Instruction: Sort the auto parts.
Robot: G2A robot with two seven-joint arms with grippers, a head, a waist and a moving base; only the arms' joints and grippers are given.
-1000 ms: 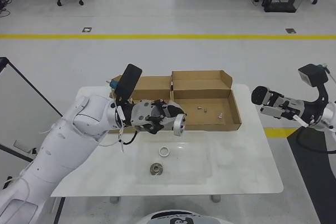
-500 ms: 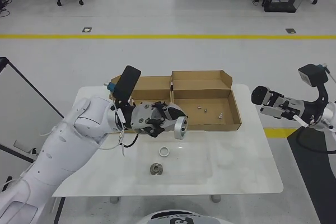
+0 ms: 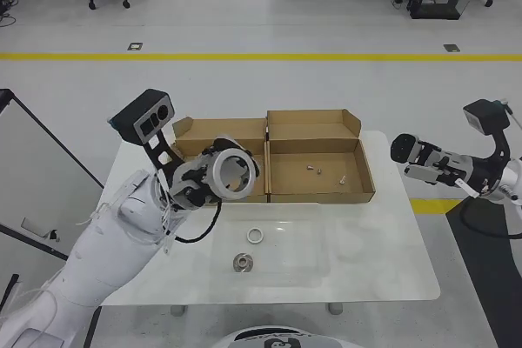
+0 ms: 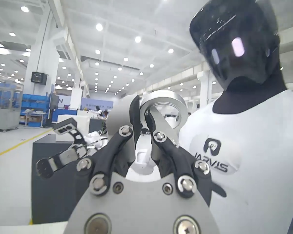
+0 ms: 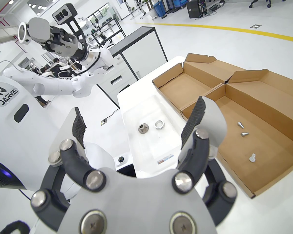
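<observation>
White table (image 3: pixel 374 261) in a big factory hall, seen from the top. Left gripper (image 4: pixel 142 117) is up off the table, around centre-left of the frame. Its jaws are pinching the wall of a big metal ring (image 4: pixel 164 96), one finger inside and one outside. Right gripper (image 5: pixel 139 108) hangs at the right edge, past the table, jaws spread wide. Two open boxes sit at the back: left box (image 3: pixel 210 130), and right box (image 3: pixel 326 185) with three bolts (image 3: pixel 341 180) in it. Lower centre, a small ring (image 3: pixel 255 235) and a hub (image 3: pixel 242 261) lie near each other on the table.
</observation>
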